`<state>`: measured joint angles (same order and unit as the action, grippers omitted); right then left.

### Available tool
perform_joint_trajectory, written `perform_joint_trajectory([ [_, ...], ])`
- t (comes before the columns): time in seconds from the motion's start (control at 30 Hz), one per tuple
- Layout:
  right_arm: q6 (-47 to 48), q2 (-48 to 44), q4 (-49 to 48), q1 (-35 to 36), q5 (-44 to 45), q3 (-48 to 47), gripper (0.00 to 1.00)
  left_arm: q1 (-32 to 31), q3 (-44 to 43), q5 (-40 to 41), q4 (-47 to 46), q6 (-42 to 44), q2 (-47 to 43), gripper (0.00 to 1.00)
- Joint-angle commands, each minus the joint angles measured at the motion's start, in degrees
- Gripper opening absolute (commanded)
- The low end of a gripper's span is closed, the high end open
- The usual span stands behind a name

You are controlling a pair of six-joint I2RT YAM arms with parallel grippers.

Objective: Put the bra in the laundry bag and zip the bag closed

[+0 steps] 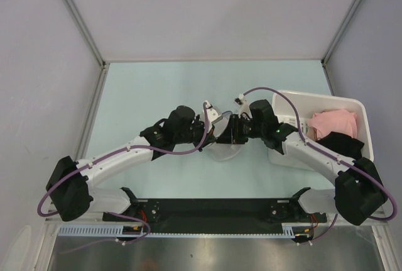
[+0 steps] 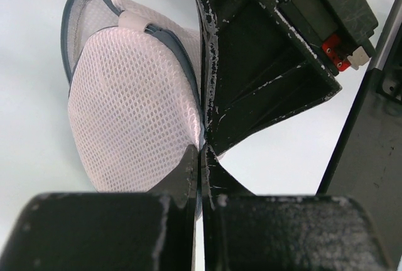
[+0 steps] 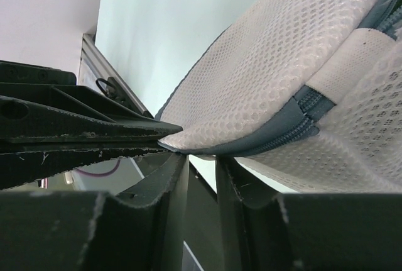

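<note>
The laundry bag [image 1: 221, 124], a round white mesh pouch with a dark zipper rim, hangs lifted between my two grippers at the table's middle. My left gripper [image 1: 212, 126] is shut on the edge of the bag's rim; in the left wrist view its jaws [image 2: 202, 148] pinch the fabric, with the mesh [image 2: 132, 114] bulging to the left. My right gripper [image 1: 230, 129] faces it. In the right wrist view its jaws [image 3: 201, 158] stand a narrow gap apart, just under the bag's zipper rim [image 3: 282, 51]. The olive-green bra is not in view.
A white rectangular bin [image 1: 326, 97] stands at the right, behind my right arm, holding a pink garment [image 1: 334, 123] and a black garment [image 1: 344, 142]. Metal frame posts and grey walls bound the table at the back and sides.
</note>
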<state>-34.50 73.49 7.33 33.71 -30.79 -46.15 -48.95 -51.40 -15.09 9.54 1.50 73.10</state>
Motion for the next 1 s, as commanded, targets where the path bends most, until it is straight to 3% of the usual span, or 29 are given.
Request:
perform_joint_trajectory([
  [0.0, 0.40, -0.46, -6.36, 0.65, 3.45, -0.08, 0.27, -0.45, -0.81, -4.95, -2.60, -1.15, -0.59, 0.00],
  [0.07, 0.31, -0.81, -6.37, 0.83, 3.89, -0.08, 0.22, -0.45, -0.81, -4.51, -2.60, -1.14, -0.59, 0.00],
  [0.1, 0.40, -0.90, -5.67, 0.83, 3.98, -0.25, 0.18, -0.45, -0.81, -4.16, -2.42, -1.15, -0.50, 0.00],
  [0.13, 0.66, -0.90, -4.97, 0.74, 4.07, -0.69, 0.06, -0.45, -0.90, -3.98, -2.33, -1.15, -0.42, 0.00],
  [0.2, 0.84, -0.90, -1.99, 0.83, 4.59, -1.31, 0.00, -0.45, -0.81, -2.75, -1.81, -1.06, -0.24, 0.00],
  [0.5, 2.15, -1.95, 11.19, -1.36, 9.78, -5.52, 0.00, -0.53, 2.08, 3.66, -0.31, 2.36, -0.68, 0.00],
  [0.97, 12.34, 0.77, 23.85, -5.59, 17.33, -12.64, 0.00, -0.45, 1.92, 5.07, -1.45, 5.79, 0.73, 0.00],
])
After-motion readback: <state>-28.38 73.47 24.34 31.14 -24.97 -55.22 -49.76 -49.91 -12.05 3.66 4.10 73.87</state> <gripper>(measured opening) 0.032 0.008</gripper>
